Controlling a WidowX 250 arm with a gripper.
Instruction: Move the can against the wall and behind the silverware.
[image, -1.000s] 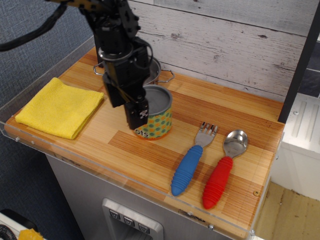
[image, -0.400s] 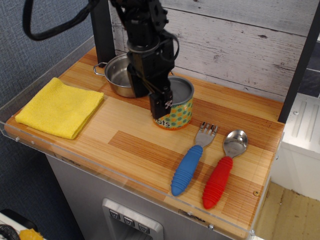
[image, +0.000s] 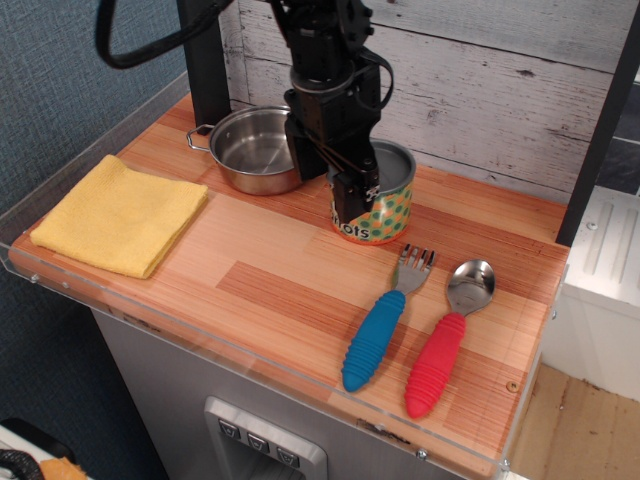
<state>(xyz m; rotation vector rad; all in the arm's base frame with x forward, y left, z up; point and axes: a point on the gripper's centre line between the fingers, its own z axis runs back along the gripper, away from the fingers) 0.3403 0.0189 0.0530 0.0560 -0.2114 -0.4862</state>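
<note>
Since a moment ago the can (image: 377, 205) has slid right toward the wall (image: 480, 80); gripper (image: 352, 180) clamps its rim. Overshooting could nudge the silverware (image: 410, 320).

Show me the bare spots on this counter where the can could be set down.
Free: the strip between the wall and the fork and spoon; the middle boards between the cloth and fork. Crowded: the back left, where the pot, claw and can bunch together.
</note>
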